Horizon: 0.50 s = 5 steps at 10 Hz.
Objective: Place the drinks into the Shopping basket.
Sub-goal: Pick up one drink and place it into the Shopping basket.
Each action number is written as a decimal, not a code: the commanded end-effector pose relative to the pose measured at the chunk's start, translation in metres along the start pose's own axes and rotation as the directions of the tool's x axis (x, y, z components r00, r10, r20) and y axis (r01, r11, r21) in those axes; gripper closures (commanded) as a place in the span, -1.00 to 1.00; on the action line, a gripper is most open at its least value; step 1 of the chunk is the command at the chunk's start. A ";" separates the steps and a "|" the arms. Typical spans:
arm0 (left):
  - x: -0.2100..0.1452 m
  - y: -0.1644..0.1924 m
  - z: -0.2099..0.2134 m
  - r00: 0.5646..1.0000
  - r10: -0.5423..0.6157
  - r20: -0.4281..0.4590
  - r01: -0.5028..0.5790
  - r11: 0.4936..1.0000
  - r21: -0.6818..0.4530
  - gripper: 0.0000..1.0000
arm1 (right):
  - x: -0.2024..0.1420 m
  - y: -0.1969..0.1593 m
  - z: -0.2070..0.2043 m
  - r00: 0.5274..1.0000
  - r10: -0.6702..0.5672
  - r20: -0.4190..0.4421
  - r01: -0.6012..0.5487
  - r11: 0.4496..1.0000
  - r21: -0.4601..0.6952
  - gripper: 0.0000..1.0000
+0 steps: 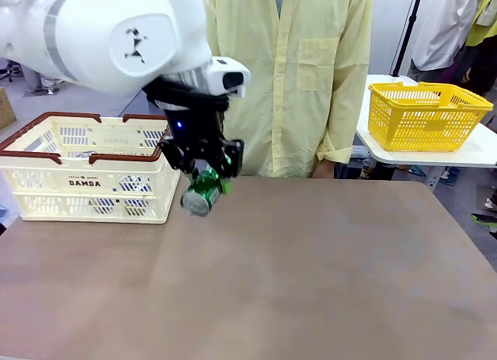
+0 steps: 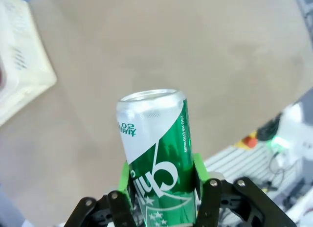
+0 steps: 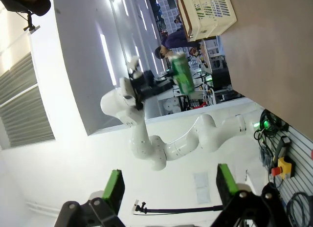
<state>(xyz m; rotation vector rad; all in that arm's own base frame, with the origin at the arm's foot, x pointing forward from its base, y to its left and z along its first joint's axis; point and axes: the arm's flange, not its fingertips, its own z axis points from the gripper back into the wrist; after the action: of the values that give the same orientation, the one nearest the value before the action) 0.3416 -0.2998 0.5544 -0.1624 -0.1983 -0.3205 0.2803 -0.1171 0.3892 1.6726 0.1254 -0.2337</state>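
Now my left gripper (image 1: 206,172) clamps the slim green aluminium can (image 1: 203,192) low on its body beside the cream perforated plastic basket (image 1: 85,181); light, slick, dentable, I judge

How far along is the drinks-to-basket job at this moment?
Midway, apparently. Cans seem to lie inside the Shopping basket, glimpsed through its holes; how many cannot be told. In hand: the left gripper grips a green can above the table beside the basket. Left: carrying it over the rim and releasing. The right gripper is open.

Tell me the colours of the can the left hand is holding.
The can is green with white lettering and a bare silver upper part; clearest in the left wrist view.
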 end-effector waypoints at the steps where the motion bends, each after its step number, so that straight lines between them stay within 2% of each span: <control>1: 0.051 0.081 0.056 0.964 0.159 0.211 -0.143 0.985 -0.092 1.00 | -0.001 0.006 -0.001 1.000 0.000 0.001 0.000 1.000 0.011 -1.00; 2: 0.072 0.125 0.071 0.960 0.136 0.246 -0.117 0.989 -0.093 1.00 | -0.001 0.006 -0.001 1.000 0.000 0.001 0.000 1.000 0.011 -1.00; 3: 0.092 0.168 0.074 0.971 0.110 0.211 -0.103 0.994 -0.047 1.00 | -0.001 0.006 -0.001 1.000 0.000 0.001 0.000 1.000 0.011 -1.00; 4: 0.105 0.204 0.070 0.982 0.015 0.187 -0.023 0.999 0.041 1.00 | -0.001 0.006 -0.001 1.000 0.000 0.001 0.000 1.000 0.011 -1.00; 5: 0.110 0.233 0.063 0.988 0.011 0.152 -0.016 0.999 0.037 1.00 | -0.001 0.006 -0.001 1.000 0.000 0.001 0.000 1.000 0.011 -1.00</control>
<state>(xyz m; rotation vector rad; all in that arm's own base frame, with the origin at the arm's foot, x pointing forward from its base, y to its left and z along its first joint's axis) 0.4987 -0.0933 0.6148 -0.1766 -0.3944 -0.2182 0.2801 -0.1175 0.3892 1.6729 0.1243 -0.2349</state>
